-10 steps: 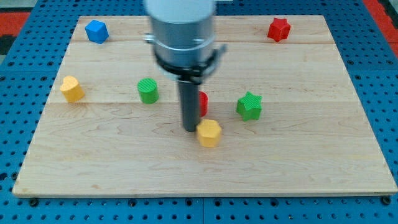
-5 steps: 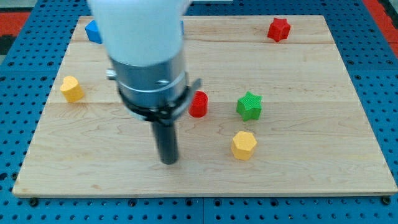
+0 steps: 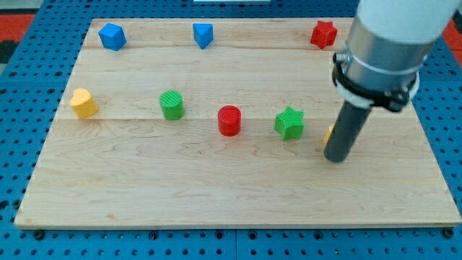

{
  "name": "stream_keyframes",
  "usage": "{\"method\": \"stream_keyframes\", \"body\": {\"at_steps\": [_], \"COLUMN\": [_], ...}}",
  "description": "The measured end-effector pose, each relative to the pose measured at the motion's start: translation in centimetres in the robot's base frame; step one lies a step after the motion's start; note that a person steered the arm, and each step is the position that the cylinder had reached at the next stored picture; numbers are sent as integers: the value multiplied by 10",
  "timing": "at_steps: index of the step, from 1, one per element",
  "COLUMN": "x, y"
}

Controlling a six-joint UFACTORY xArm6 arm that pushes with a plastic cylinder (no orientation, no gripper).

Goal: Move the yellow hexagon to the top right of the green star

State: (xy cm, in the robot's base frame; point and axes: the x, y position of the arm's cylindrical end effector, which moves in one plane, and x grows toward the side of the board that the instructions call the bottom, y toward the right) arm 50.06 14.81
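The green star (image 3: pixel 289 123) lies right of the board's middle. The yellow hexagon (image 3: pixel 329 133) is almost wholly hidden behind my rod; only a thin yellow sliver shows at the rod's left edge, to the right of the star. My tip (image 3: pixel 336 158) rests on the board to the lower right of the green star, touching or just in front of the hexagon.
A red cylinder (image 3: pixel 229 120) lies left of the star and a green cylinder (image 3: pixel 172 105) further left. A yellow heart (image 3: pixel 83 102) is at the view's left. A blue block (image 3: pixel 112 35), a blue block (image 3: pixel 203 34) and a red star (image 3: pixel 324 33) line the top edge.
My tip swept from the lower left of the board to the right of the green star. The yellow hexagon moved from below the star up and right, and is now behind the rod.
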Motion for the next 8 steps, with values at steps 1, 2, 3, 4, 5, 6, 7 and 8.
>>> {"method": "stream_keyframes", "body": {"at_steps": [1, 2, 3, 4, 5, 6, 7, 8], "x": [-36, -77, -85, -43, -86, -112, -107, -106], "y": [10, 39, 49, 72, 110, 117, 69, 40]}}
